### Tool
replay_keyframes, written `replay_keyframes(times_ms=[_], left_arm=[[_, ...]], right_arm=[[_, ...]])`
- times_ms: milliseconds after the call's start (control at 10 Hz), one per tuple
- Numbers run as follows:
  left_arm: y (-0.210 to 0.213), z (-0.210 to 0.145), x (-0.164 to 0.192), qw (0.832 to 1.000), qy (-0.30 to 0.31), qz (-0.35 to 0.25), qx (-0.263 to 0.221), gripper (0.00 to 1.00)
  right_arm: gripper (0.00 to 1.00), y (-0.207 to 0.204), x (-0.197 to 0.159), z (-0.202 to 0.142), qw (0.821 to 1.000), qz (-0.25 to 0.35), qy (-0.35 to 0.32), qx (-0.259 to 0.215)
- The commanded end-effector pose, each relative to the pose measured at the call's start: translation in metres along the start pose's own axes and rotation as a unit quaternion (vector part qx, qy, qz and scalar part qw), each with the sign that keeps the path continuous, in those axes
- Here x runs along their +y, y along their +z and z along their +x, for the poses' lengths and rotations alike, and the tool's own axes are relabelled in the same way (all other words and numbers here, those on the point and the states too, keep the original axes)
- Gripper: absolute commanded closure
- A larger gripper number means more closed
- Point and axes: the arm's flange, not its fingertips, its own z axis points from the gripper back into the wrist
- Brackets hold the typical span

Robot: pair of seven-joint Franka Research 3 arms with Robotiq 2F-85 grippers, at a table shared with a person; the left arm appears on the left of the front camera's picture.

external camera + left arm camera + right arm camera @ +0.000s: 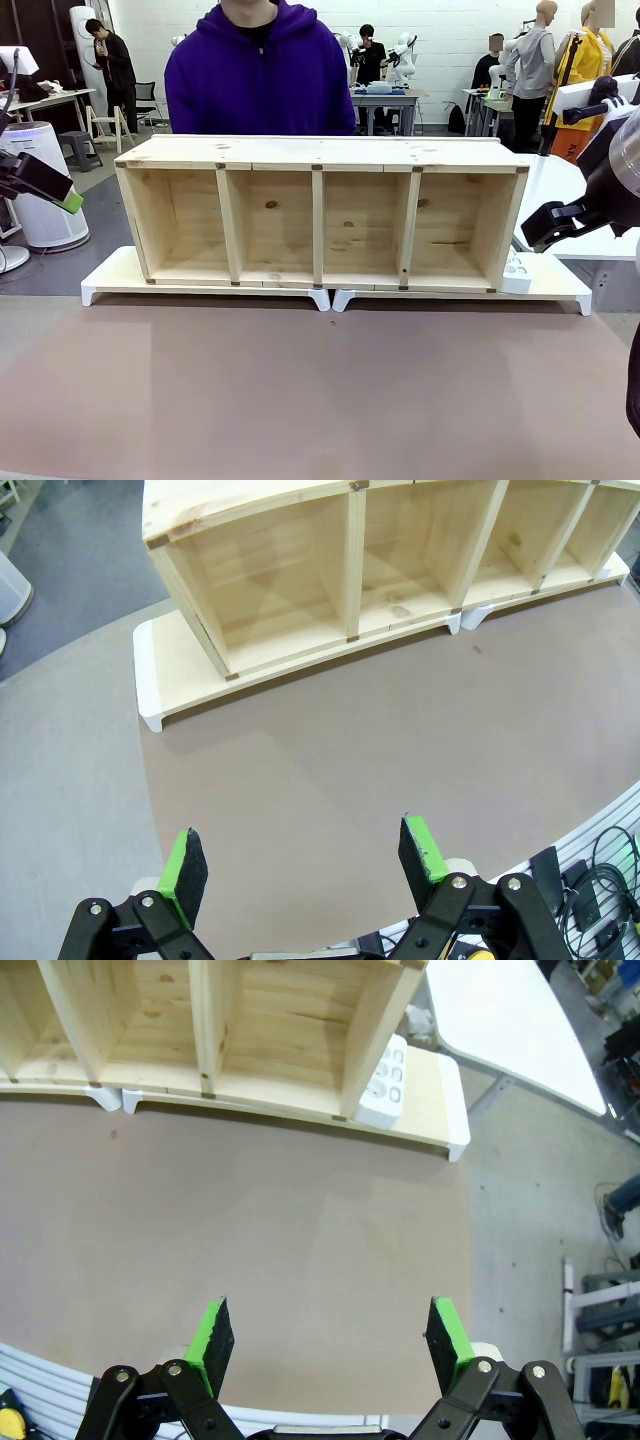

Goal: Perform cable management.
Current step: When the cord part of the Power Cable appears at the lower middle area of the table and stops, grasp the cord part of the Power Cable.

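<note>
Two robot arms hover above a brown counter (320,390) as a person in a purple hoodie (260,70) stands at its far edge. The left claw (300,842) hangs over the counter's near left part with its green-padded fingers (186,865) spread wide, gripping nothing. The right claw (328,1318) is held the same way over the near right part, its pads (213,1332) far apart above bare surface.

Along the far edge lies a long wooden shelf (320,152) on its side, its four compartments facing the robot. The shelf rests on two low white risers set end to end: the left riser (108,276) reaches past the shelf toward the counter's left edge, and the right riser (560,284) reaches toward the right edge. The two risers meet near the shelf's middle.

A white power strip (382,1085) sits on the right riser's outer end, touching the shelf's right wall, with its sockets facing up.

In the left wrist view, thin black cords (600,875) lie below the counter's near edge, beside a white slotted panel. Whether any of them is the task's cable cannot be told. A white table (520,1020) stands just beyond the counter's far right corner.
</note>
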Motion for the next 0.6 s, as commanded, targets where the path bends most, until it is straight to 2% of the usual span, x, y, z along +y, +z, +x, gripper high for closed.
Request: replay_keyframes(times_ms=[0, 500], left_arm=[[-0.0009, 0.0019, -0.0004, 1.0, 0.003, 0.001, -0.004, 0.0], [-0.0009, 0.0019, -0.0004, 1.0, 0.003, 0.001, -0.004, 0.0]], right_arm=[[0.0, -0.002, -0.0016, 0.0006, 1.0, -0.003, 0.0, 0.002], [0.0, -0.002, -0.0016, 0.0006, 1.0, -0.003, 0.0, 0.002]])
